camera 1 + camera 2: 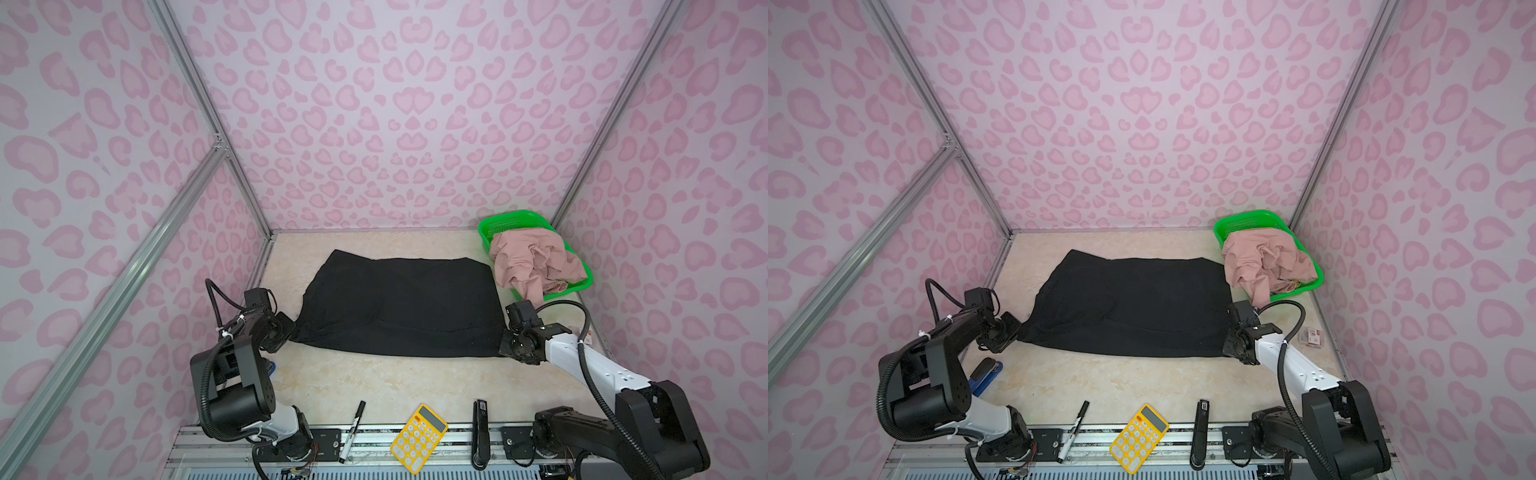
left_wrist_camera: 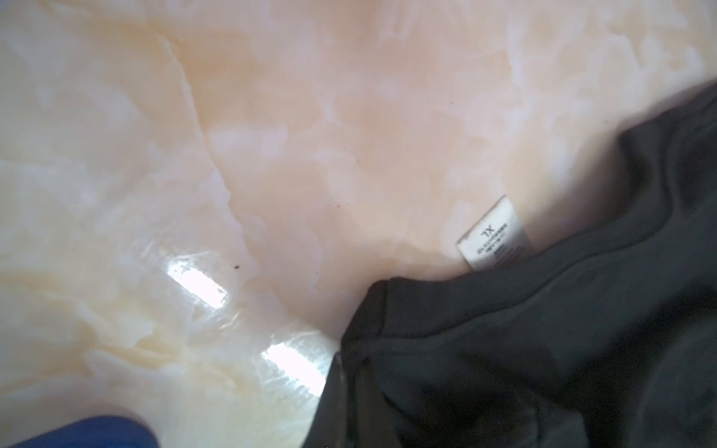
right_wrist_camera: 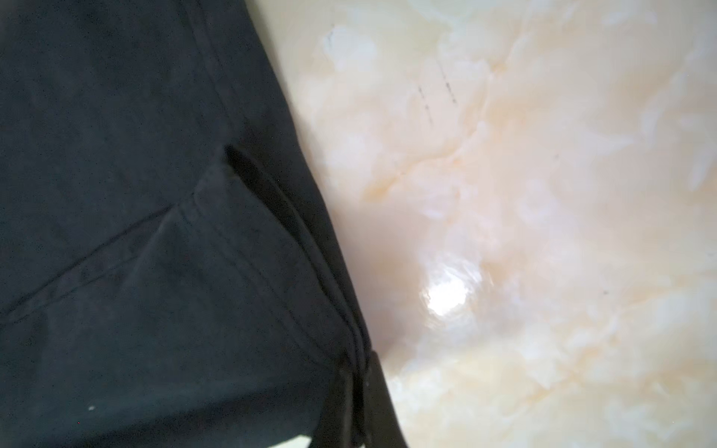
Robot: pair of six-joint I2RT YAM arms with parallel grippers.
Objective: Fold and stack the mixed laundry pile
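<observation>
Marbled desk (image 1: 353,386) held the black garment (image 1: 399,307) spread flat; left fingers (image 1: 289,326) and right fingers (image 1: 505,345) were pinched shut on its near corners. Shallow pinches could slip when lifted.

Top views look down; wrist cameras skim table (image 2: 271,116).

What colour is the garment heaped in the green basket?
Plain dusty pink; the garment shows best in a top view, spilling over the basket rim.
</observation>
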